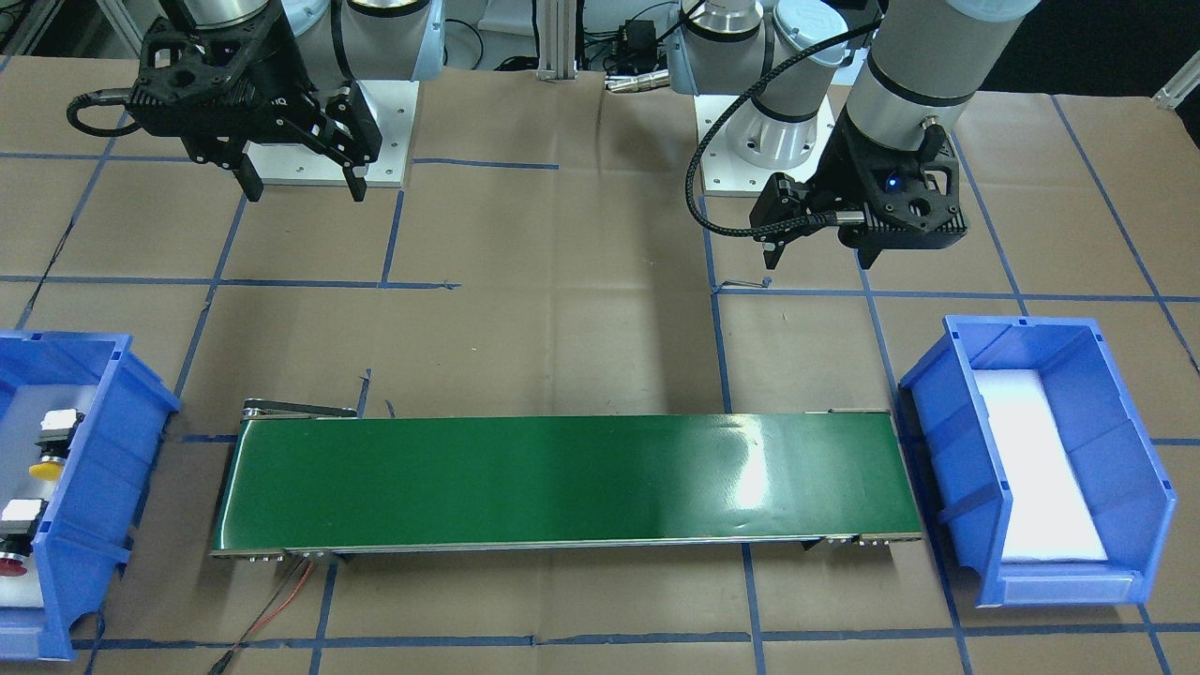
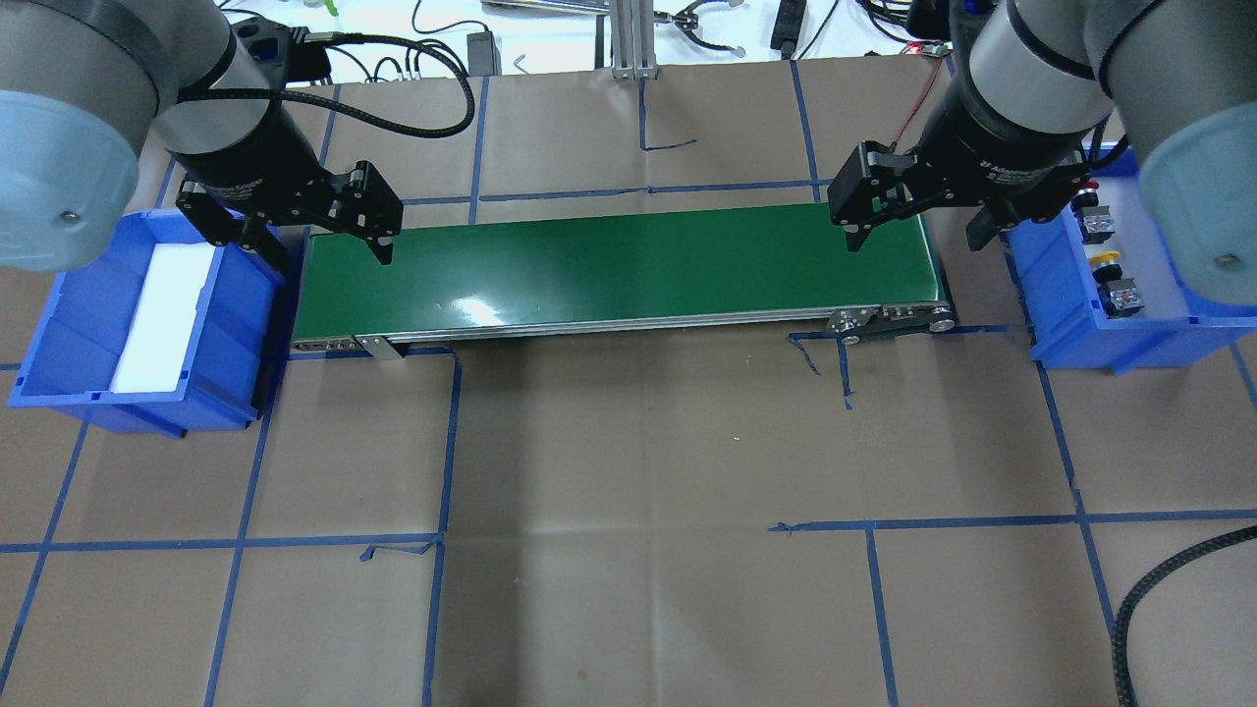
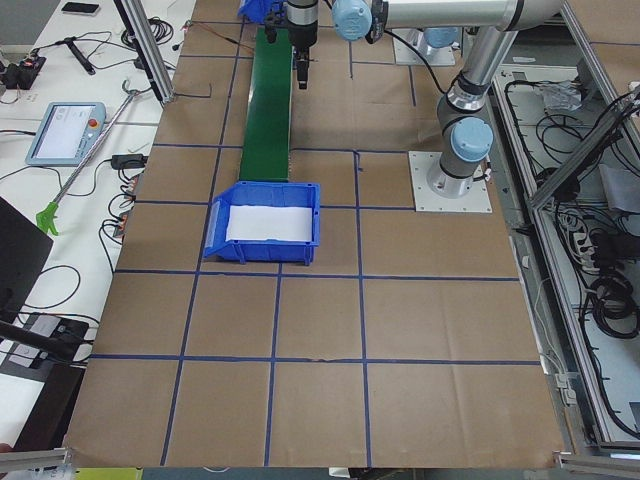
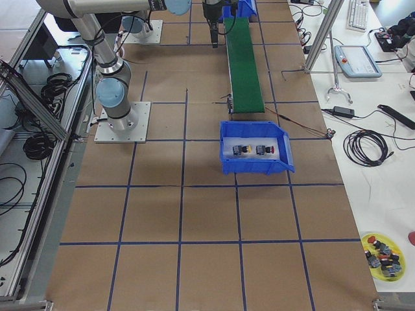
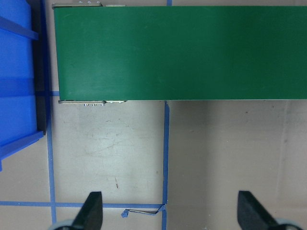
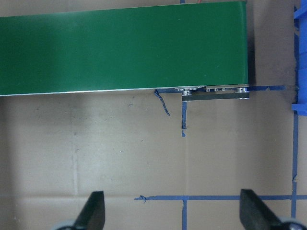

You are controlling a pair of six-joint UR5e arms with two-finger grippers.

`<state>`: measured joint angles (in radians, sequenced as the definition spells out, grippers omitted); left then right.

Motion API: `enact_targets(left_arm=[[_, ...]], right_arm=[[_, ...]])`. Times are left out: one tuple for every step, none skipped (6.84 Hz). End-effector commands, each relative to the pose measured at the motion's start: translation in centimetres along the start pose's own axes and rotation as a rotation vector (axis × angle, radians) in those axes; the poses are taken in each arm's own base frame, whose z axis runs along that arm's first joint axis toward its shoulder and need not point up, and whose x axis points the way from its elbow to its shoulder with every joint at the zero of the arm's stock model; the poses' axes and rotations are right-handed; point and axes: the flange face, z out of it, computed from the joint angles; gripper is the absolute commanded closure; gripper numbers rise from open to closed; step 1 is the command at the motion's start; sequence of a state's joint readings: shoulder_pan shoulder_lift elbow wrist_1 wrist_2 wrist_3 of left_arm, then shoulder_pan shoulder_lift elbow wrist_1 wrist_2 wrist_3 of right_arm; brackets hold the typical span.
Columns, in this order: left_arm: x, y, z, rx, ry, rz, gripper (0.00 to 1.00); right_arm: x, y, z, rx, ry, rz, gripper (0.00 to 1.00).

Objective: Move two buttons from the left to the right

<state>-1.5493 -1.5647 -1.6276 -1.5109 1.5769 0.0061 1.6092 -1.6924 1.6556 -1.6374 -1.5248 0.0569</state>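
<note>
Brown-papered table (image 2: 638, 442) is carrying a green conveyor (image 2: 619, 270) | both buttons (image 2: 1108, 257) are sitting in the right-end bin (image 2: 1120, 344) | left hand (image 2: 314, 231) and right hand (image 2: 918, 221) are hovering, fingers apart | seemingly finished, nothing left to grasp.

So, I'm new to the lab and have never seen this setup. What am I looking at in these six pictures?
Two robot arms stand at a paper-covered table. Each ends in a two-finger gripper: the left gripper and the right gripper. Both are open and hold nothing.

Two pictures look down on the table, one from behind the robot and one facing it. Two look along the table from its ends. The last two come from cameras on the wrists.

On the table lies a green conveyor belt with nothing on it. A blue bin stands at each end. The bin on the robot's right holds a yellow button and a red button. The other bin holds only a white liner.
</note>
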Motion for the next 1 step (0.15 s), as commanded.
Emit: enact_targets(left_arm=[[0.00, 0.00, 0.00, 0.000, 0.000, 0.000, 0.00]], right_arm=[[0.01, -0.18, 0.32, -0.008, 0.000, 0.000, 0.00]])
